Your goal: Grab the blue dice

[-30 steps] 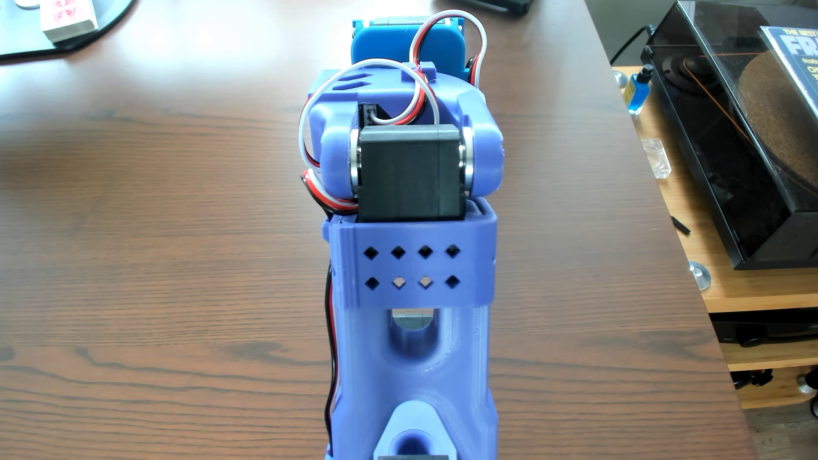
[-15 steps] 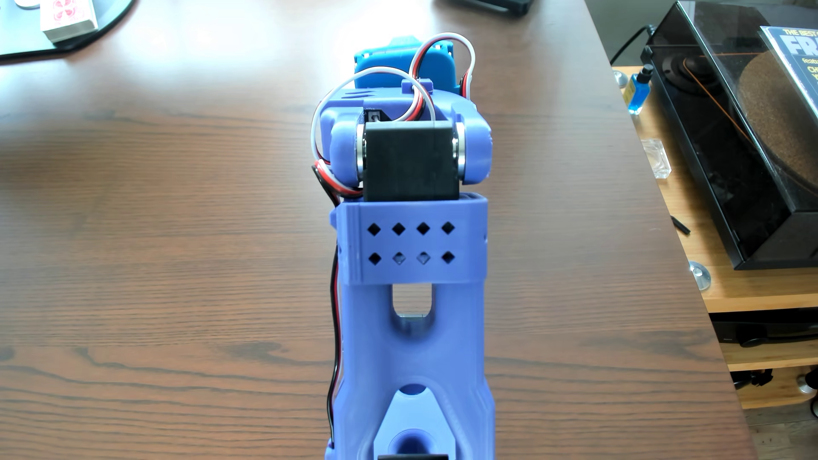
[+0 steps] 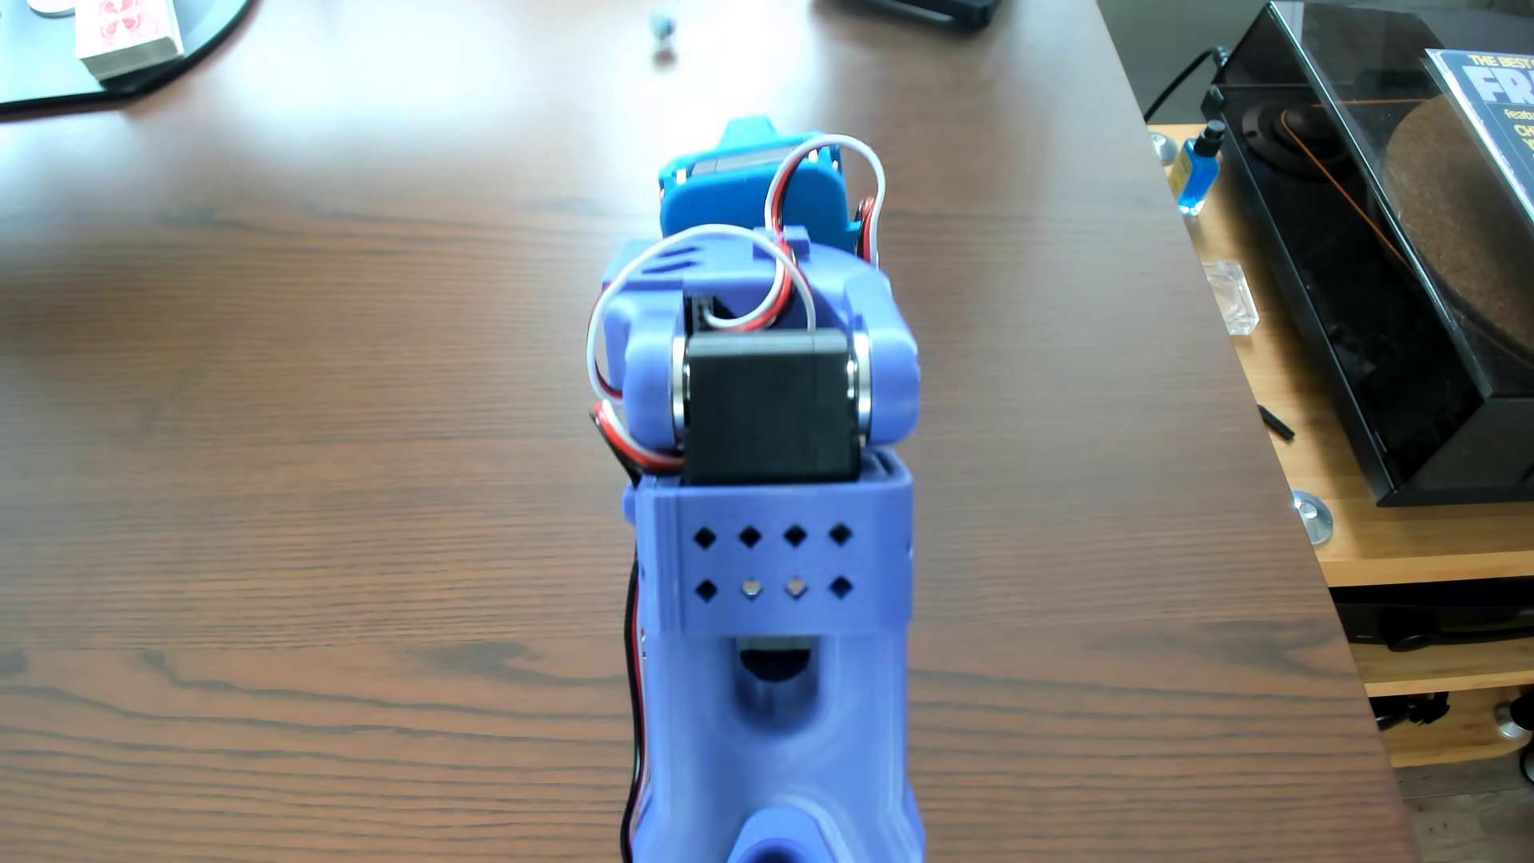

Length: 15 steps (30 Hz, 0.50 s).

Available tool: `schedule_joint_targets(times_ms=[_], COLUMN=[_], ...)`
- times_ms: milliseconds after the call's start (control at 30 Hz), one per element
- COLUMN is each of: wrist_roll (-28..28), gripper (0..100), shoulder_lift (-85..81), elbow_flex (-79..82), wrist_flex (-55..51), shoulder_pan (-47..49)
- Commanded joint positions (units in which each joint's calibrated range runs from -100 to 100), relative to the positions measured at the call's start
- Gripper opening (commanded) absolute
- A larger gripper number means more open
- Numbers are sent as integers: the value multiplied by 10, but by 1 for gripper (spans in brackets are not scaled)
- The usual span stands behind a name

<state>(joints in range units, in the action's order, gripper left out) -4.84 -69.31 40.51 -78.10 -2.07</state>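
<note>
Here, a brown wood-grain table (image 3: 332, 415) carries a folded purple plastic arm (image 3: 764, 498); its bright blue tool (image 3: 751, 133) hides its jaws. Far ahead sits 1 tiny dark dice (image 3: 663, 27). Reaching forward comes next.

Arm (image 3: 768, 581) is printed in periwinkle plastic w/ visible layer lines. Base housing is pierced by two rows of diamond holes. A black servo (image 3: 768, 407) is set betw. rounded lugs. White, red & black wires (image 3: 610, 332) are looped outside. Bright blue gripper section (image 3: 751, 187) is seen at top.
</note>
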Motion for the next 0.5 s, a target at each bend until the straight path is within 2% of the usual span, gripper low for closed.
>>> schedule_joint_targets(times_ms=[0,33,200,467], wrist_roll=[-2,-2,2,36], gripper=[4,1,2,2], shoulder_lift=[-5,-7,-8,-8], elbow_flex=[23,31,82,259], wrist_flex=[14,14,45,145], shoulder_pan=[2,2,-4,-15])
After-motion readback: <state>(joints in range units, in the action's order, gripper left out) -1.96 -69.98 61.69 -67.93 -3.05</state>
